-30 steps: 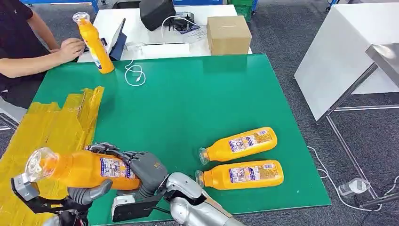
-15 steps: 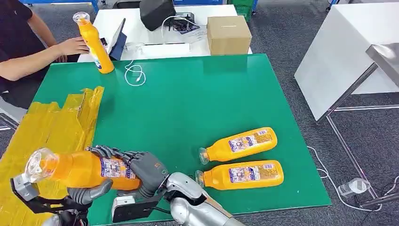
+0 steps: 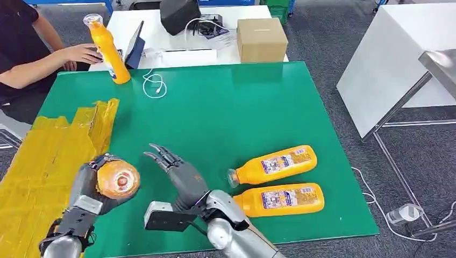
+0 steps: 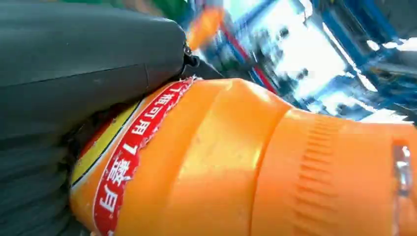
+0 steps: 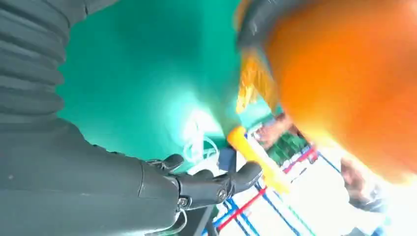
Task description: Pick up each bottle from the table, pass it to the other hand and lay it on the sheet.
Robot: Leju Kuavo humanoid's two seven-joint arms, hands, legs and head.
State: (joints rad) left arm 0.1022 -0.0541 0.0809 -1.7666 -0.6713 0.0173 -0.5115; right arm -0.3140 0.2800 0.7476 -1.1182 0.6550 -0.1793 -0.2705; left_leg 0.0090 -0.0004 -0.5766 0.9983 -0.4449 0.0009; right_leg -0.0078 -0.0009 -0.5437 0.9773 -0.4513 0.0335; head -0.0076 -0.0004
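Observation:
My left hand (image 3: pixel 88 194) grips an orange bottle (image 3: pixel 118 180) with its cap end turned toward the camera, at the near left where the green table meets the yellow sheet (image 3: pixel 43 161). The left wrist view shows that bottle (image 4: pixel 255 162) close up against the grey hand (image 4: pixel 74 73). My right hand (image 3: pixel 180 174) is beside the bottle with fingers spread and holds nothing; its fingers (image 5: pixel 216 184) show apart from the bottle (image 5: pixel 344 83). Two more orange bottles (image 3: pixel 275 164) (image 3: pixel 279 199) lie on their sides at the near right. Another bottle (image 3: pixel 107 49) stands upright at the far left.
A person sits at the far left, one hand (image 3: pixel 83 52) by the upright bottle. A white cable (image 3: pixel 153 83) lies on the green table (image 3: pixel 226 107). A cardboard box (image 3: pixel 261 38) and dark equipment stand on the white table behind. Grey floor lies beyond the right edge.
My right hand let go of the bottle and drew away to the right with fingers spread. My left hand turned the bottle so its cap end faces the camera. The person's hand shifted slightly.

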